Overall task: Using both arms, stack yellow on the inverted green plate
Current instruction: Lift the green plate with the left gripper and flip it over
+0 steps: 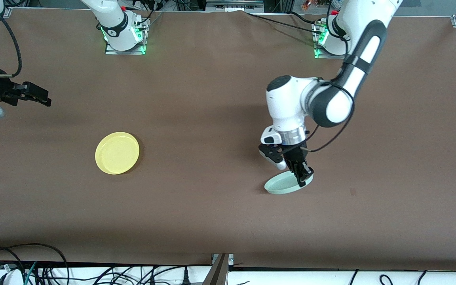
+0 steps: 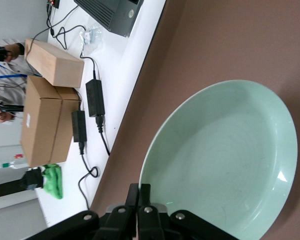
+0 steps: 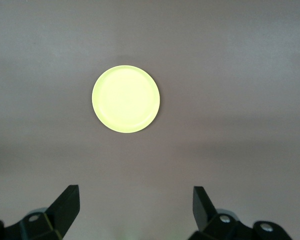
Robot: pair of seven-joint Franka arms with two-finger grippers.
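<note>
One brown worktop (image 1: pixel 212 206) carried two plates. Two arms were present. The left arm (image 1: pixel 354 75) reached down, its gripper (image 1: pixel 302 174) with fingers (image 2: pixel 140 210) clamped on the rim of the green plate (image 1: pixel 285 185), which was tilted, clear of the worktop. The right gripper (image 1: pixel 34 95) waited above its end of the worktop, fingers (image 3: pixel 67 205) apart. The yellow plate (image 1: pixel 117 153) lay flat, rim up, well apart from the green plate.

No text or labels can be read.
</note>
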